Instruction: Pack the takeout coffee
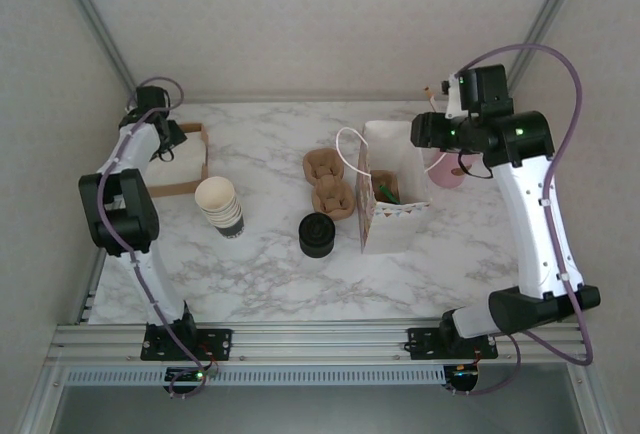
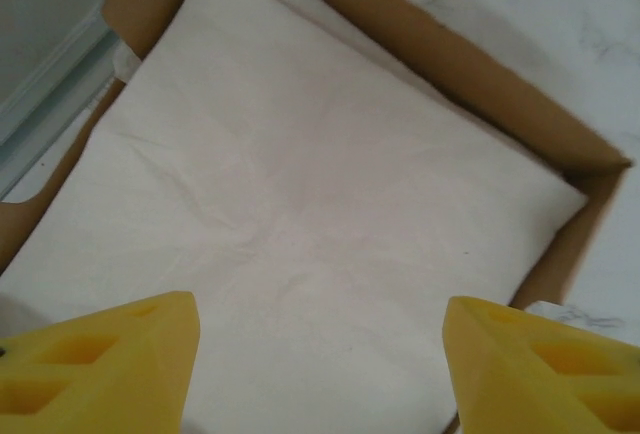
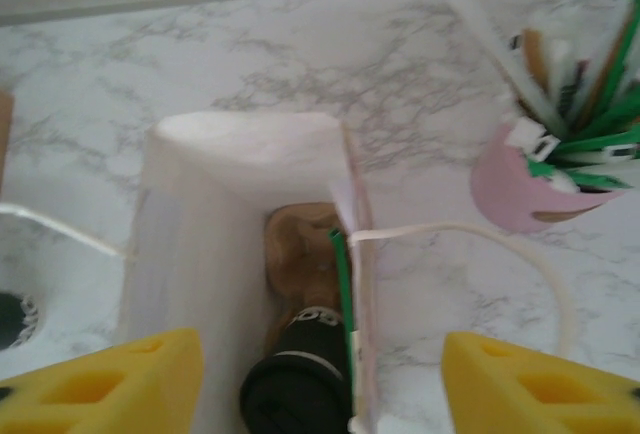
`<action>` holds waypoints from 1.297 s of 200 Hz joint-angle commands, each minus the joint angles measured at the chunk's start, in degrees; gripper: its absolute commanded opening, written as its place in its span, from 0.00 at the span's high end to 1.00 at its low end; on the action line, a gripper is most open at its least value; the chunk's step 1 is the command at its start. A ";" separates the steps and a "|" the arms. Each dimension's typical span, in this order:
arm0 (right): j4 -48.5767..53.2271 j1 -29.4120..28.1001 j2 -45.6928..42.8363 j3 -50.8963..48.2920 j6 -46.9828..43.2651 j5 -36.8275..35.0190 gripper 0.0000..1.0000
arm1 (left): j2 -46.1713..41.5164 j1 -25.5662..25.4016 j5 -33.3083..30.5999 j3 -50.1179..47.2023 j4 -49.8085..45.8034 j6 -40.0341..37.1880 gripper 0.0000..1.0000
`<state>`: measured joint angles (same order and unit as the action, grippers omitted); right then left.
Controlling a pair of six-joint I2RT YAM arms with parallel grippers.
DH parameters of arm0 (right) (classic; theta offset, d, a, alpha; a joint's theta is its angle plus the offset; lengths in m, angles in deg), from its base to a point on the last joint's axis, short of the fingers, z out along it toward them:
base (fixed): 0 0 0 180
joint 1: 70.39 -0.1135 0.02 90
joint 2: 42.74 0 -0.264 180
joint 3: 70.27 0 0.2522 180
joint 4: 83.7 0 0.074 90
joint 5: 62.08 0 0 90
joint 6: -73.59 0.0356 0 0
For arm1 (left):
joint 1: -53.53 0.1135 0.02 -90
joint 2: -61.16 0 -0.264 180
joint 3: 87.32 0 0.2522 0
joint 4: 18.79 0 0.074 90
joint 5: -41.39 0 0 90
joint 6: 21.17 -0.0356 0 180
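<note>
The takeout coffee [image 3: 297,386] stands inside the white paper bag [image 3: 205,224], its round black lid facing up, set in a brown pulp carrier [image 3: 300,244]. A green straw [image 3: 343,284] leans against the bag's right wall. My right gripper [image 3: 322,337] hovers open above the bag's mouth, one finger on each side of it, holding nothing. In the top view the bag [image 1: 390,216] stands right of centre with the right gripper [image 1: 426,134] over its far end. My left gripper [image 2: 320,304] is open over white napkins [image 2: 300,194] in a cardboard tray [image 2: 480,74].
A stack of lidless cream cups [image 1: 220,204] and a squat black stack of lids [image 1: 317,234] stand mid-table. Spare brown carriers [image 1: 330,184] lie left of the bag. A pink cup of straws and stirrers [image 1: 446,170] stands just right of the bag. The cardboard tray [image 1: 193,188] sits far left.
</note>
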<state>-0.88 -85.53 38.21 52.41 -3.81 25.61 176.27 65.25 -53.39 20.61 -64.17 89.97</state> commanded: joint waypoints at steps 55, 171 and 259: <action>-8.90 12.20 -10.27 -13.11 6.46 2.10 0.26 | 10.67 1.28 -3.44 8.05 -5.81 -2.32 0.41; -10.33 12.94 -10.32 -20.84 6.96 5.28 0.22 | 16.30 1.98 3.46 9.02 -4.24 -2.78 0.47; -10.02 12.94 -10.75 -21.09 6.78 5.91 0.21 | 10.29 1.98 2.23 8.22 -4.94 -2.55 0.68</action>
<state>-10.41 -72.87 27.95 32.02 2.48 30.79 190.35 66.76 -50.75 28.45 -67.31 87.66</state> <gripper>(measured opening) 0.784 0.334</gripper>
